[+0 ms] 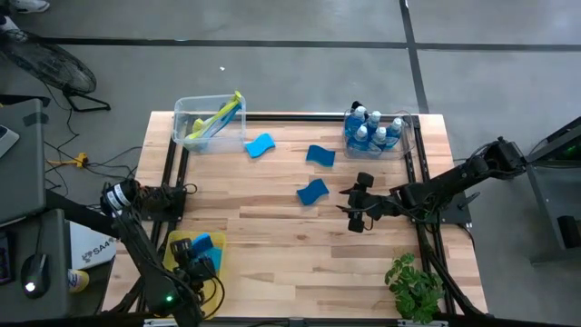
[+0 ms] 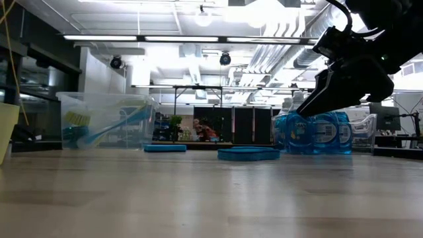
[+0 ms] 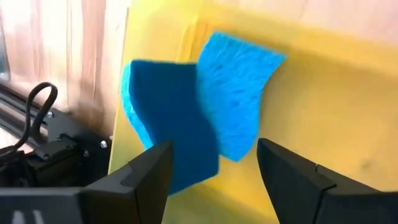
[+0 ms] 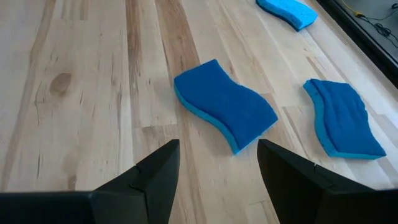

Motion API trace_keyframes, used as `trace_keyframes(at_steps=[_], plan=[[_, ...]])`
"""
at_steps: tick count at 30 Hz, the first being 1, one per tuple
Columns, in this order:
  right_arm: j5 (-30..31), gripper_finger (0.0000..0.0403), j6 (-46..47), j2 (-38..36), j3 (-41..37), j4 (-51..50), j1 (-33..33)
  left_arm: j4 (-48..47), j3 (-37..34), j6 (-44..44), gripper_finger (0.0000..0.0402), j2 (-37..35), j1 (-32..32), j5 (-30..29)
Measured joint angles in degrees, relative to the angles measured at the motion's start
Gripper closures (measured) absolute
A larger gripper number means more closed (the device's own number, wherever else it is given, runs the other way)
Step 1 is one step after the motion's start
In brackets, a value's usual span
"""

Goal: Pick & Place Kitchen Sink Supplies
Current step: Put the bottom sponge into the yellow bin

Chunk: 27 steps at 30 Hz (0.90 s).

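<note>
From above, the left end effector [image 1: 192,263] hangs over the yellow tray [image 1: 216,238] at the table's [image 1: 272,218] near left corner, where 2 sponges lie overlapping; 3 more blue sponges sit loose mid-table, the nearest sponge [image 1: 313,191] just beside the right end effector [image 1: 357,218]. A clear bin [image 1: 186,107] at the far left holds the brushes [image 1: 218,118], and another bin [image 1: 404,145] at the far right groups the soap bottles [image 1: 370,129], so only the sponges are still being sorted. At table height, the right end effector [image 2: 344,82] hovers clear of the surface, in front of the bottles [image 2: 310,132]. The left wrist view shows fingers [image 3: 146,174] spread apart, holding nothing, directly above the dark sponge [image 3: 168,124] and the lighter sponge [image 3: 239,93], suggesting a release. The right wrist view shows fingers [image 4: 155,171] parted and empty, framing the next sponge [image 4: 227,112], likely lined up for a pick.
</note>
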Motion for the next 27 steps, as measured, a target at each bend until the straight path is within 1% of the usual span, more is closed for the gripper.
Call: trace_keyframes(at_steps=[4, 7, 11, 13, 16, 18, 21, 23, 27], plan=[[0.0, 0.0194, 0.0, 0.0, 0.0, -0.01, 0.0, -0.32, 4.27, -3.58, 0.0183, -0.05, -0.02, -2.79], [0.44, 0.0194, -0.45, 0.0, 0.0, 0.0, 0.0, -0.3, 7.44, -9.46, 0.019, -0.05, -0.02, -7.66], [2.43, 0.0194, -3.96, 0.02, 0.0, 0.93, -0.03, -0.34, 10.59, -17.78, 0.0196, -0.08, -0.02, -19.88], [1.84, 0.0194, -7.76, 0.02, 0.02, 2.44, -0.41, -0.32, 11.1, -20.04, 0.0197, -0.09, -0.02, -26.78], [-2.89, 0.0194, -12.6, 0.02, 0.02, 4.1, -2.02, -1.13, 11.1, -22.12, 0.0198, -0.1, 0.23, -36.21], [-6.2, 0.0194, -14.27, 0.02, 0.02, 4.66, -3.69, -1.65, 10.87, -23.42, 0.0198, -0.12, 1.14, -41.01], [-7.93, 0.0194, -16.9, 0.66, 0.02, 4.73, -6.23, -1.69, 9.67, -24.83, 0.0198, -0.12, 3.51, -47.21], [-8.12, 0.0194, -19.01, 1.58, 0.02, 4.91, -7.8, -0.74, 8.54, -24.88, 0.0198, -0.14, 5.84, -49.75], [-11.66, 0.0194, -23.18, 5.26, 0.02, 7.21, -10.43, 2.57, 5.75, -24.34, 0.0198, -0.08, 11.36, -49.2]])
